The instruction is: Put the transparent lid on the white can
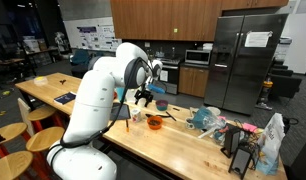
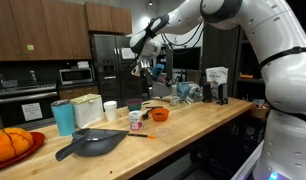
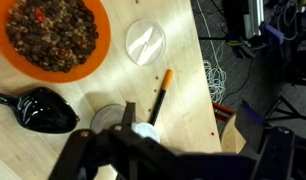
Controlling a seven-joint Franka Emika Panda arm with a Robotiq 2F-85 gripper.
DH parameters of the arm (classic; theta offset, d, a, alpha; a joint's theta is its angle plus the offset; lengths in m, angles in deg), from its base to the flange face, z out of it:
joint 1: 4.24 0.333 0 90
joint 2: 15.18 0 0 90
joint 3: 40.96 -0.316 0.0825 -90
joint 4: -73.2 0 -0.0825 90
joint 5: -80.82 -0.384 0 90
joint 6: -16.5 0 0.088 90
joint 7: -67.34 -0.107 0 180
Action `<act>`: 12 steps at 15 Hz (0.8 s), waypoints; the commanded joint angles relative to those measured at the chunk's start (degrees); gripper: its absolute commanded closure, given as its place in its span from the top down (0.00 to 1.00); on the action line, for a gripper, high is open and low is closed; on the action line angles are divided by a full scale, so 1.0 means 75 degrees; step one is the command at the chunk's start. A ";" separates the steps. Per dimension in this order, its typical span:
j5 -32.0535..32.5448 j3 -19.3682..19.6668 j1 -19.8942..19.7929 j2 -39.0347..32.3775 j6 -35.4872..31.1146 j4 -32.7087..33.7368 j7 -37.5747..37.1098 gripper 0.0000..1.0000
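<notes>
The transparent lid [image 3: 145, 42] lies flat on the wooden counter, just right of the orange bowl [image 3: 53, 35] in the wrist view. The white can [image 3: 143, 130] [image 2: 136, 119] shows as a small white round top, partly hidden behind my finger. In an exterior view it stands left of the orange bowl. My gripper [image 3: 198, 132] is open and empty. It hangs well above the counter over these things in both exterior views [image 2: 145, 68] [image 1: 145, 97].
The orange bowl holds brown food. An orange-handled tool [image 3: 163, 90] lies below the lid. A black spoon [image 2: 93, 143] and a grey round rim [image 3: 106, 118] sit nearby. A white cup [image 2: 111, 108], a teal tumbler [image 2: 62, 117] and clutter [image 2: 198, 90] are further along the counter.
</notes>
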 commanded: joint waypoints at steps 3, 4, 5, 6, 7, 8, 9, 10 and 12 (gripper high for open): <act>0.0123 0.0138 0.0081 0.1177 -0.0901 -0.2058 0.0233 1.00; 0.0154 0.0140 0.0102 0.1259 -0.0781 -0.2273 0.0224 1.00; 0.0136 0.0137 0.0102 0.1290 -0.0591 -0.2415 0.0243 1.00; 0.0117 0.0155 0.0077 0.1304 -0.0334 -0.2395 0.0258 1.00; -0.0008 0.0145 0.0134 0.0915 -0.0544 -0.2015 0.0145 1.00; -0.0014 0.0145 0.0138 0.0923 -0.0517 -0.2082 0.0150 1.00; -0.0015 0.0144 0.0142 0.0914 -0.0528 -0.2082 0.0150 1.00; -0.0015 0.0142 0.0147 0.0905 -0.0531 -0.2075 0.0149 1.00; -0.0014 0.0140 0.0146 0.0871 -0.0532 -0.2044 0.0149 1.00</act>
